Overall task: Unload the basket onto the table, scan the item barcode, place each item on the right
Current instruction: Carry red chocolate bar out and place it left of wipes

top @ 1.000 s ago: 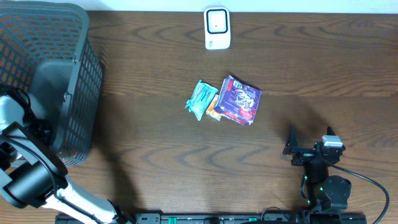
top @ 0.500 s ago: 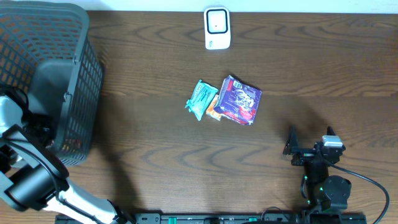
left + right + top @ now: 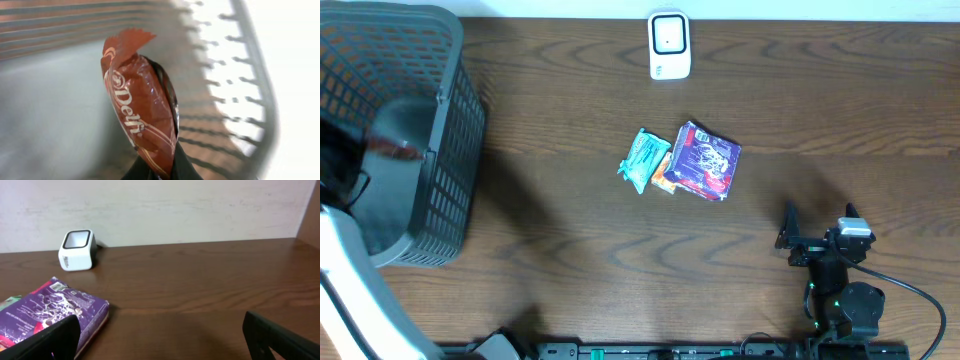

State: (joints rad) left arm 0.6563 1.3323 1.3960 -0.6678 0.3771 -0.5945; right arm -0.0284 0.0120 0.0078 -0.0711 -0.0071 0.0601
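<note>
Left wrist: left tool (image 3: pixel 159 171) tight on red Delfi packet (image 3: pixel 142 107) by basket (image 3: pixel 235 107); right tool (image 3: pixel 162 337) wide apart.

Overhead looks straight down; right wrist, low, shares its scanner (image 3: pixel 76 249); left wrist seemingly close inside basket (image 3: pixel 455 150).

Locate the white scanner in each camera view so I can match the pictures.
Overhead: white scanner at top centre.
Left wrist: not in it; only the red wrapper inside the basket shows.
Right wrist: white scanner at upper left.
Shared landmark: the purple packet, nearer the robot than the scanner in the overhead and right wrist views.
</note>
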